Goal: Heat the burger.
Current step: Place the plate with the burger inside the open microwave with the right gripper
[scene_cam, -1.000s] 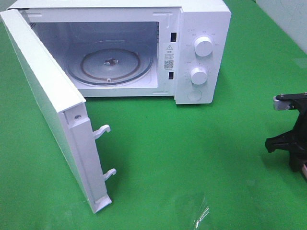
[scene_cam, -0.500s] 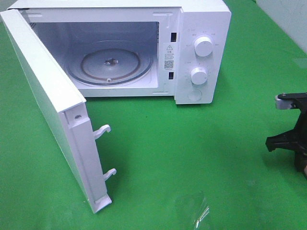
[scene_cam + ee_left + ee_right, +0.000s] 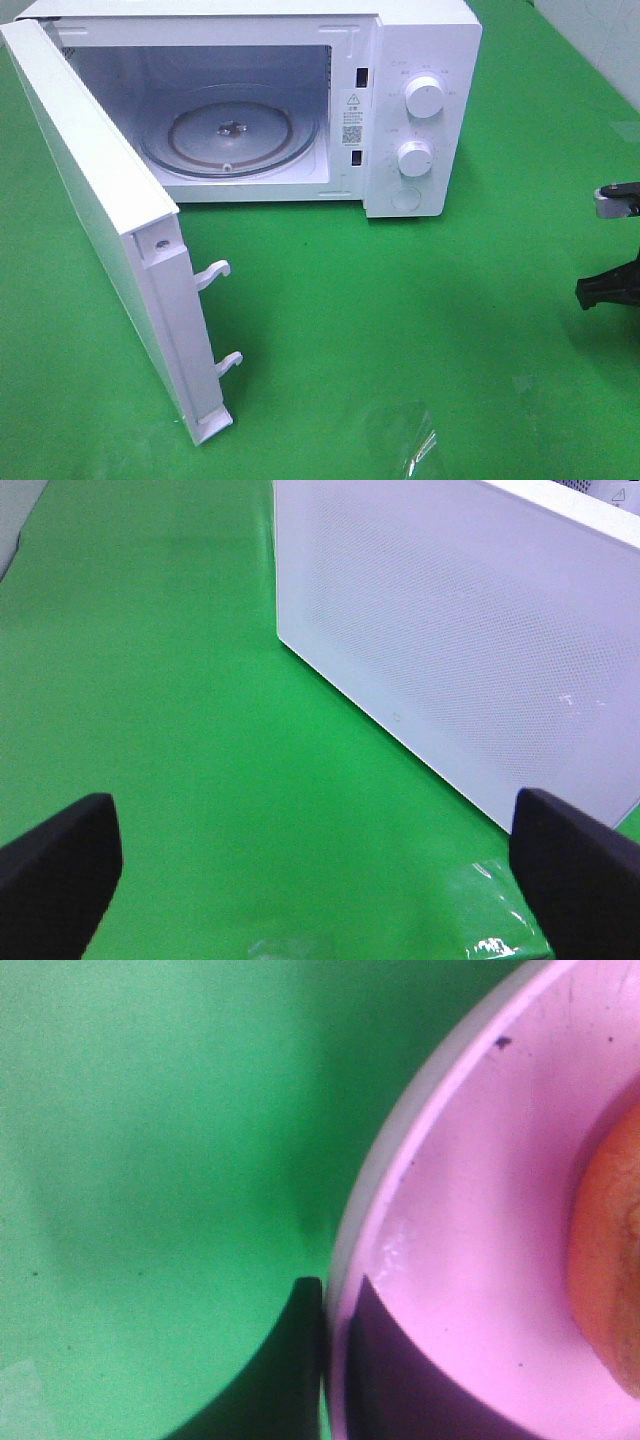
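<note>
In the right wrist view the burger (image 3: 612,1260) shows only as a golden-brown bun edge, sitting on a pink plate (image 3: 480,1210). My right gripper (image 3: 335,1295) is shut on the plate's rim, one dark finger outside it and one inside. In the high view only part of the right arm (image 3: 612,285) shows at the right edge; plate and burger are out of that view. My left gripper (image 3: 315,865) is open and holds nothing, facing the outside of the microwave door (image 3: 460,630) over the green cloth.
The white microwave (image 3: 420,100) stands at the back with its door (image 3: 100,220) swung wide open toward the front left. Its glass turntable (image 3: 230,135) is bare. A crinkled bit of clear plastic (image 3: 415,445) lies on the cloth near the front.
The right arm has slid to the right, further out of the high view. The microwave and its door have not moved.
</note>
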